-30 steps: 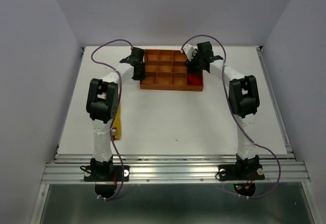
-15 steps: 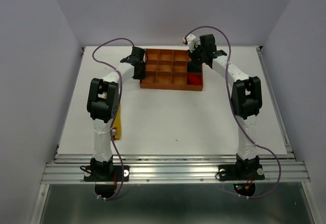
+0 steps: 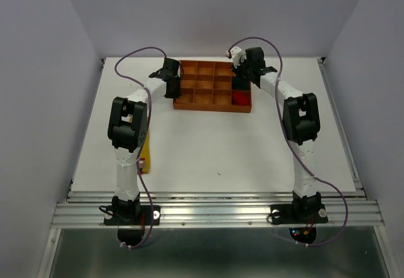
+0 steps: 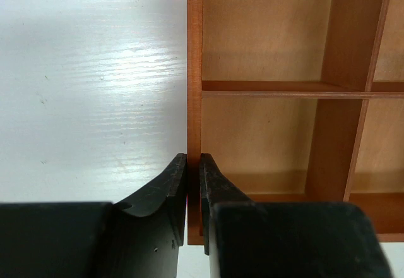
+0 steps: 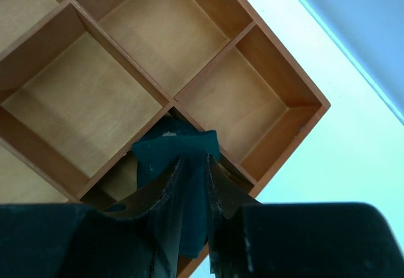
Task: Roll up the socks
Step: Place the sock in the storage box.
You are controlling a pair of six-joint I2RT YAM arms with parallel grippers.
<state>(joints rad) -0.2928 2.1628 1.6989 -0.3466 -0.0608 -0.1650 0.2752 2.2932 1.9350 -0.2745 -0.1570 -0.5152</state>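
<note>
Our right gripper (image 5: 194, 180) has its fingers drawn in on the dark teal sock (image 5: 178, 146), which lies in the middle compartment of the tray's right-hand column. Our left gripper (image 4: 194, 164) is nearly closed and pinches the tray's left wall. We see the tray at the far side of the white table (image 3: 208, 145). The red sock (image 3: 240, 99) sits in its near-right compartment. The yellow sock (image 3: 147, 151) lies beside the left arm (image 3: 129, 123).
</note>
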